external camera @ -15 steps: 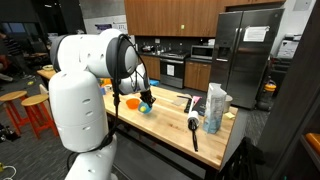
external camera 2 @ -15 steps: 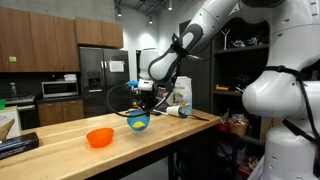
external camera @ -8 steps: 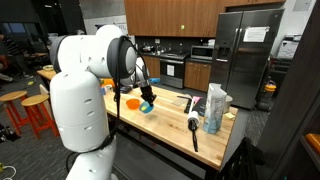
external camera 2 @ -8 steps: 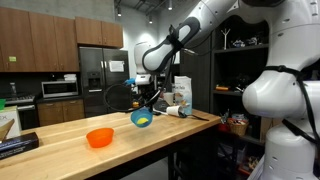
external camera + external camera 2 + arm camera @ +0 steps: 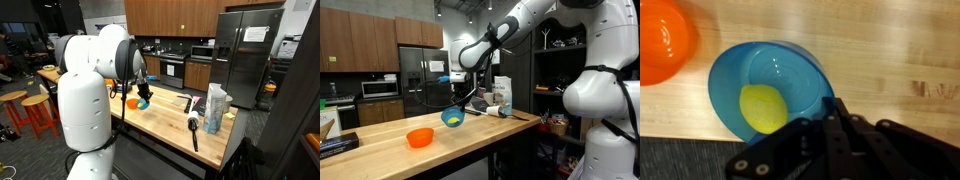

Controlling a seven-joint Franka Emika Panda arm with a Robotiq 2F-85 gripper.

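My gripper (image 5: 830,105) is shut on the rim of a blue bowl (image 5: 770,80), and a yellow lemon-like fruit (image 5: 762,108) lies inside it. In both exterior views the blue bowl (image 5: 452,117) (image 5: 143,102) hangs tilted a little above the wooden counter (image 5: 490,133), with the gripper (image 5: 460,104) over it. An orange bowl (image 5: 419,137) stands empty on the counter close by; the wrist view shows this orange bowl (image 5: 660,40) at the upper left, just beside the blue one.
The counter's edge (image 5: 680,135) runs under the blue bowl in the wrist view, with dark floor below. A white bag (image 5: 215,105), a black-handled tool (image 5: 193,130) and a dark board (image 5: 172,101) lie further along the counter. Orange stools (image 5: 35,110) stand beside it.
The blue bowl has come up off the counter in the shut gripper and hardly moved sideways. The orange bowl has stayed put.
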